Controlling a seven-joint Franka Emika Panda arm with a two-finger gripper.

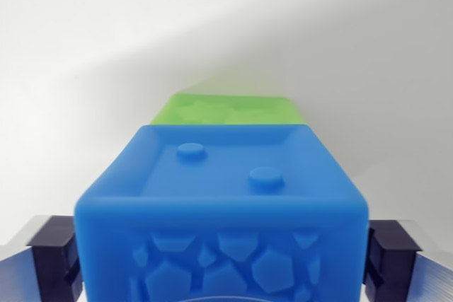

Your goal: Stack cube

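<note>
Below: plain white surface (pixel 226 26), soft shadow band, no room detail. Gripper (pixel 225 256) jaws pinching blue cube (pixel 226 203); green cube (pixel 230 109) directly behind.

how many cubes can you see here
2: a blue cube between the gripper fingers in the foreground, and a green cube just behind it, mostly hidden. Others could be out of view.

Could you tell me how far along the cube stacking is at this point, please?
Done: the blue cube is gripped, with a dark pad pressed against each of its sides between the fingers. In hand: it is being carried, with the green cube visible just beyond its top edge. Left: setting the blue cube on the green one and letting go; no stack shows yet.
</note>
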